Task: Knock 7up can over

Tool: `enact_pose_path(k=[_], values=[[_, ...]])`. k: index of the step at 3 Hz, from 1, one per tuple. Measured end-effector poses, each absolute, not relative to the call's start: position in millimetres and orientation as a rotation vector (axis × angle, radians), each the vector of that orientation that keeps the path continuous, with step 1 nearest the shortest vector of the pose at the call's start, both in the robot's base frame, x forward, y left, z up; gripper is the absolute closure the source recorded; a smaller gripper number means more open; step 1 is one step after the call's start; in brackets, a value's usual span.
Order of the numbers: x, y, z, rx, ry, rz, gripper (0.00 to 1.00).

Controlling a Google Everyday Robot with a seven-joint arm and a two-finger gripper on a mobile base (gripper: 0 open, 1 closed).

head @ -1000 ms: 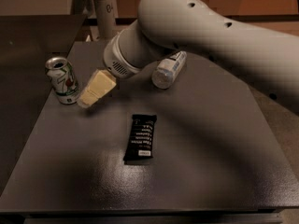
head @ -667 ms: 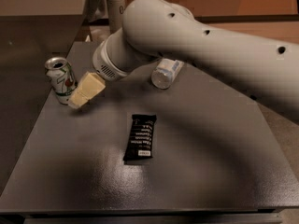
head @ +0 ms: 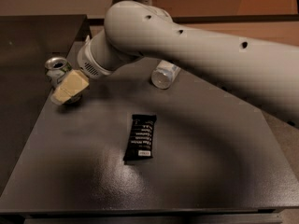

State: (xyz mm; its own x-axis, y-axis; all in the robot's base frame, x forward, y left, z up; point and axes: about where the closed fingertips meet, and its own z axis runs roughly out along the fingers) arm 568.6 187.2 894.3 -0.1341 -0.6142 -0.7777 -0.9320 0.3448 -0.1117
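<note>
The 7up can [head: 56, 71] stands upright near the left edge of the dark table [head: 196, 162], its silver top showing. My gripper [head: 69, 87] reaches in from the right on a thick white arm. Its cream-coloured finger covers the can's lower right side but is not yet touching it. The can's lower body is hidden behind the finger.
A clear plastic water bottle [head: 164, 74] lies on its side at the back middle, partly under my arm. A flat black snack bar wrapper [head: 140, 137] lies in the table's middle. The table's left edge is just beyond the can.
My gripper has moved left across the table, from a little right of the can to just in front of it. The can still stands.
</note>
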Motion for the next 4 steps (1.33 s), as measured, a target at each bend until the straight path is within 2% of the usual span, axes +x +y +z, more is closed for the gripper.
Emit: enact_pose_path(k=[2, 3, 4], values=[[578.5, 211.9, 894.6, -1.344, 1.822, 0.571, 0.0], [577.2, 218.5, 897.6, -1.355, 1.808, 0.606, 0.19], [572.7, 221.1, 903.0, -1.382, 1.806, 0.605, 0.42]])
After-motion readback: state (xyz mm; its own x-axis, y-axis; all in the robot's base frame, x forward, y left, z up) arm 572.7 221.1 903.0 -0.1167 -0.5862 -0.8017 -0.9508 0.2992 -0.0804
